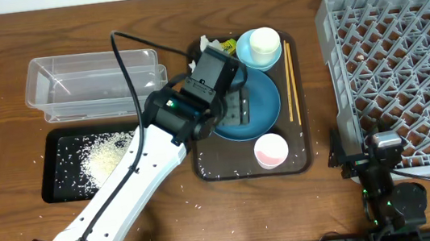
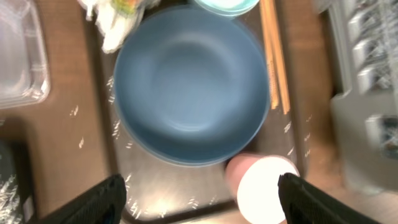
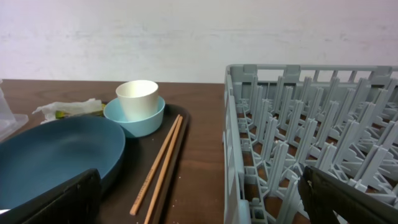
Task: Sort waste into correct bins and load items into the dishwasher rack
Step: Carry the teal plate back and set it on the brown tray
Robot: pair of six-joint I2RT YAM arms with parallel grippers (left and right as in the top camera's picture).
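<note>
My left gripper (image 1: 234, 106) hovers open over the large dark-blue bowl (image 1: 258, 107), which lies empty on the brown tray. In the left wrist view its fingers (image 2: 99, 200) stand wide apart with nothing between them, above the bowl (image 2: 189, 87) and the pink cup (image 2: 261, 186). The white cup (image 1: 265, 43) sits inside the light-blue bowl (image 1: 246, 52). Chopsticks (image 1: 290, 79) lie along the tray's right side. A tissue (image 1: 206, 44) and a yellow wrapper (image 1: 228, 46) lie at the tray's far edge. Rice (image 1: 105, 157) is heaped in the black tray (image 1: 56, 183). My right gripper (image 3: 202, 205) rests open by the rack (image 1: 401, 75).
The clear tub (image 1: 93, 86) stands at the left, behind the black tray. The brown serving tray (image 1: 204, 170) carries scattered rice grains. Stray grains also dot the table near its front edge. The rack's near wall (image 3: 233, 143) stands close beside the right gripper.
</note>
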